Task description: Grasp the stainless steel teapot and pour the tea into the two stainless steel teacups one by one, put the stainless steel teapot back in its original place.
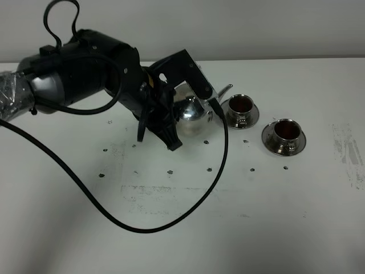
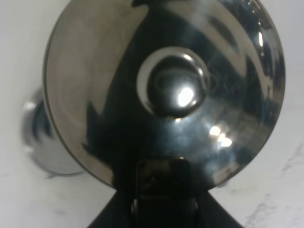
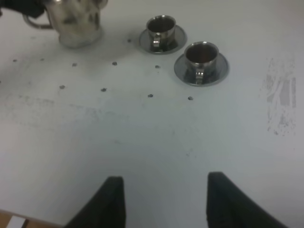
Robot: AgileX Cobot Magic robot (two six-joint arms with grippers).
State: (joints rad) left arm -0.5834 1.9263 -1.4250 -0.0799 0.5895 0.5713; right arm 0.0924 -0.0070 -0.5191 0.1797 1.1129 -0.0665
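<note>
Left gripper (image 1: 162, 123) clamps teapot (image 1: 193, 114); arm hides handle.

The stainless steel teapot (image 1: 193, 114) is a shiny rounded pot held upright above the white tabletop, its thin curved spout (image 1: 224, 91) aimed toward two o'clock; seen from above, its domed lid (image 2: 166, 90) carries a round knob (image 2: 175, 84); the nearer teacup (image 1: 241, 105) sits on its round saucer just at three o'clock of the pot, filled with dark reddish tea; the second teacup (image 1: 286, 132) rests on its own saucer at four o'clock of the first, close but apart, equally full; both small handles face six o'clock.
</note>
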